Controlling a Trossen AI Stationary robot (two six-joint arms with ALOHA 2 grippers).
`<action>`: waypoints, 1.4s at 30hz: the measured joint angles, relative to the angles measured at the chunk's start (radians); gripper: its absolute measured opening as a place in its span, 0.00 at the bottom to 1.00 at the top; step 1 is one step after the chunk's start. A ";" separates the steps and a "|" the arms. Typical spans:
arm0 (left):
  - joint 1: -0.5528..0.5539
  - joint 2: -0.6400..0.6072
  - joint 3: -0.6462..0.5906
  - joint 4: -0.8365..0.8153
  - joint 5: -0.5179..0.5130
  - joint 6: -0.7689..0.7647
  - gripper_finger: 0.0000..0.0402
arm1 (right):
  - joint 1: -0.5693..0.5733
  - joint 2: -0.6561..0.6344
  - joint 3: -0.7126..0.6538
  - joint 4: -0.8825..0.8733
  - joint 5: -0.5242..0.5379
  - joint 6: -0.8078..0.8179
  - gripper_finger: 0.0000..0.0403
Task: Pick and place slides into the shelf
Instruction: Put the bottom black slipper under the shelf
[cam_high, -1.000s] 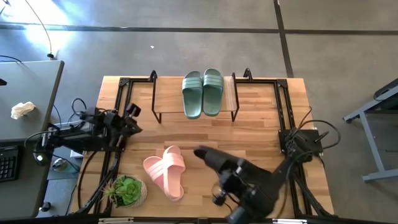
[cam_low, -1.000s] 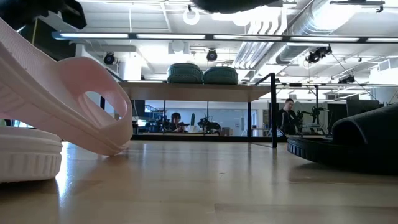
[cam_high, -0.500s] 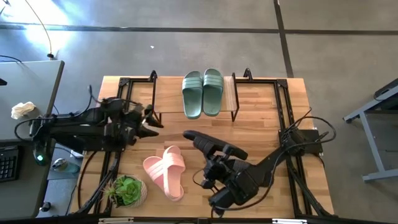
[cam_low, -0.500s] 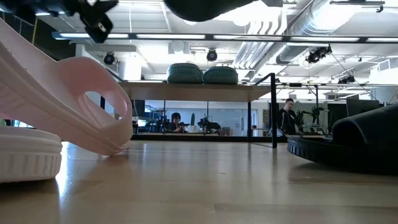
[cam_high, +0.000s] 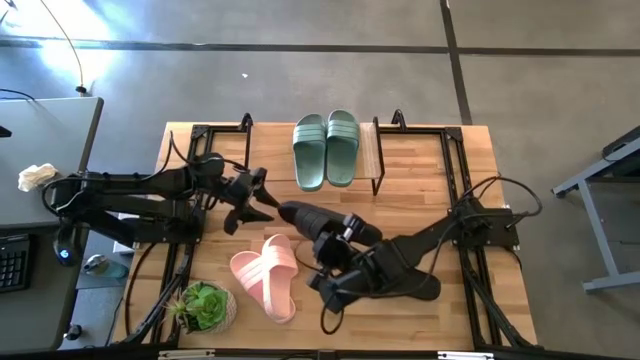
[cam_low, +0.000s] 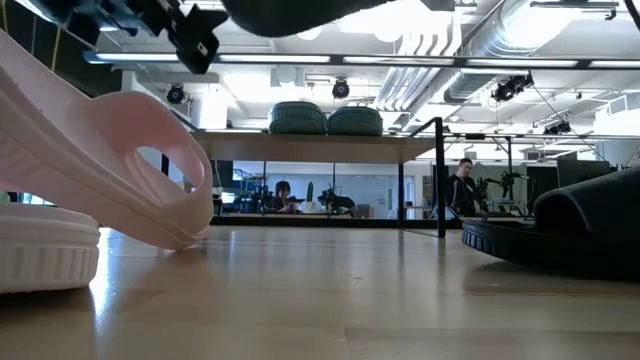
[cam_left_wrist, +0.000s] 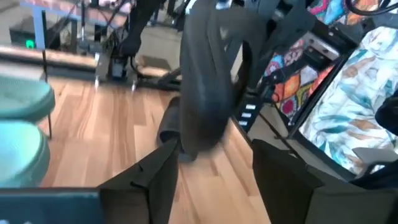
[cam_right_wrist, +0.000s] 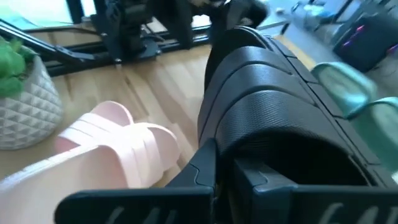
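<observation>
the counter (cam_high: 420, 180) carries the shelf (cam_high: 270, 160) at its far edge, with the sage green slides (cam_high: 325, 148) side by side on its plank top; the pink slides (cam_high: 267, 276) lie stacked near a potted plant (cam_high: 205, 305); the right tool (cam_high: 335, 245) pinches a black slide (cam_high: 320, 222) lifted mid-counter; the left tool (cam_high: 255, 198), fingers spread, hovers just beside its tip

Legible text, labels, brands, numbers, signs: none.
No lettering can be read in any view; the slides, shelf and arms show no readable mark, and the coloured patterns in the background of the left wrist view are too blurred to tell as writing.
</observation>
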 joint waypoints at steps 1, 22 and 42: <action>0.000 0.000 0.000 0.001 0.000 0.001 0.44 | -0.007 0.000 0.000 0.020 -0.010 -0.015 0.00; 0.001 0.005 0.000 0.037 -0.107 -0.049 0.16 | -0.072 0.000 -0.001 0.172 -0.084 -0.144 0.00; 0.001 0.005 -0.002 0.029 -0.121 -0.111 0.07 | -0.020 -0.001 -0.001 0.026 -0.120 -0.114 0.24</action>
